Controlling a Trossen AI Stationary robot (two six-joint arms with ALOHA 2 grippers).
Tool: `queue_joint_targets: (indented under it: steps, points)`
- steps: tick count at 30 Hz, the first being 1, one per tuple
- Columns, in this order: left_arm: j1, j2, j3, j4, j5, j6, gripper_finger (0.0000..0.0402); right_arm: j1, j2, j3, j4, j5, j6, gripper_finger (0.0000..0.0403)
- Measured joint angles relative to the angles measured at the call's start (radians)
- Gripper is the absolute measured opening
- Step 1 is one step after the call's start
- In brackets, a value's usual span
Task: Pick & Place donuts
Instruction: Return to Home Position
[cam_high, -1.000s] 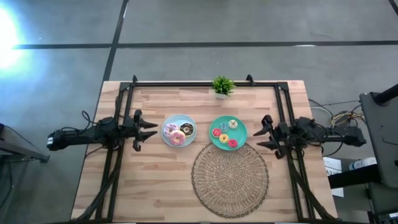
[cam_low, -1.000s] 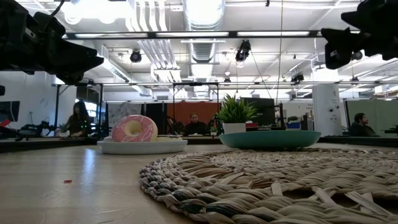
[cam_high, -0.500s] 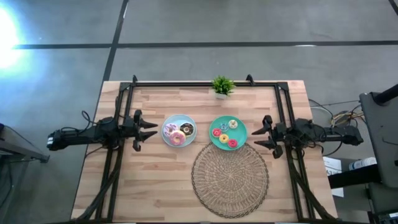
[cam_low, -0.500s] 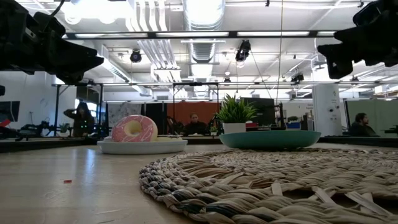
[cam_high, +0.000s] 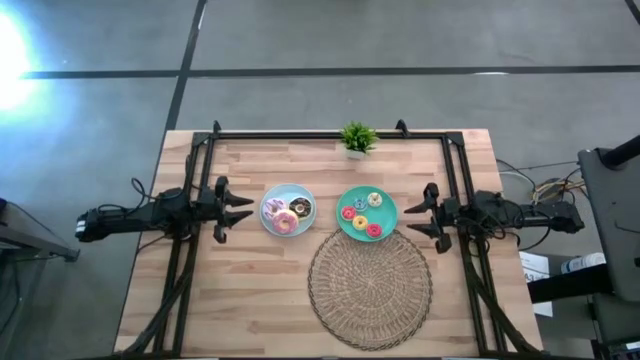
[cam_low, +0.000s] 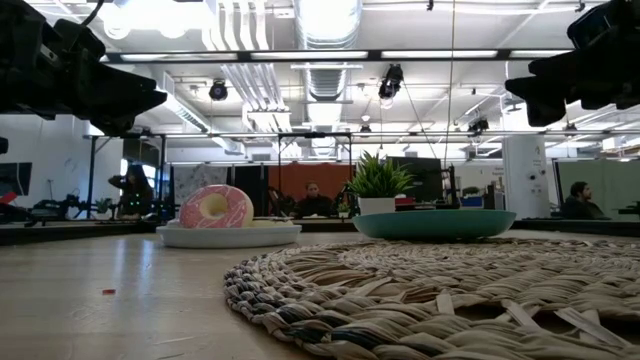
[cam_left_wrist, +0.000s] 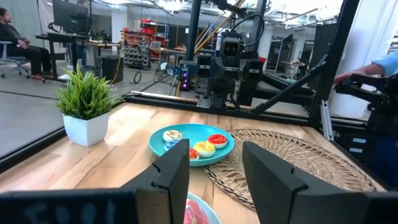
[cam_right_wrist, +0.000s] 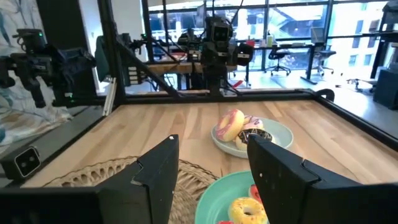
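Three larger donuts, pink (cam_high: 283, 224), brown (cam_high: 300, 209) and pale (cam_high: 274, 207), lie on the light blue plate (cam_high: 287, 193). Several small donuts (cam_high: 360, 221) lie on the green plate (cam_high: 385, 213). My left gripper (cam_high: 243, 208) is open and hovers level just left of the blue plate. My right gripper (cam_high: 412, 218) is open and hovers just right of the green plate. In the right wrist view its fingers frame the pink donut (cam_right_wrist: 230, 124) and a yellow one (cam_right_wrist: 245, 208). Both grippers (cam_low: 140, 100) (cam_low: 520, 92) hang above the table in the low view.
A large round woven mat (cam_high: 370, 288) lies toward the table's near edge, touching the green plate. A small potted plant (cam_high: 357, 138) stands at the far edge. Black frame rails (cam_high: 330, 133) run along the far and side edges. People sit in the room beyond (cam_low: 314, 200).
My right gripper has moved a little toward the table's left, closer to the green plate, and stayed open. The donuts and plates have not moved.
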Motion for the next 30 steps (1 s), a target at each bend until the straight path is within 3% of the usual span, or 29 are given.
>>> queue_joint_targets:
  steps: [30]
  points:
    - [0.0, 0.0, 0.0, 0.0, 0.0, 0.0, 0.0124, 0.0, 0.011, 0.0, 0.0, -0.001, 0.003, 0.0183]
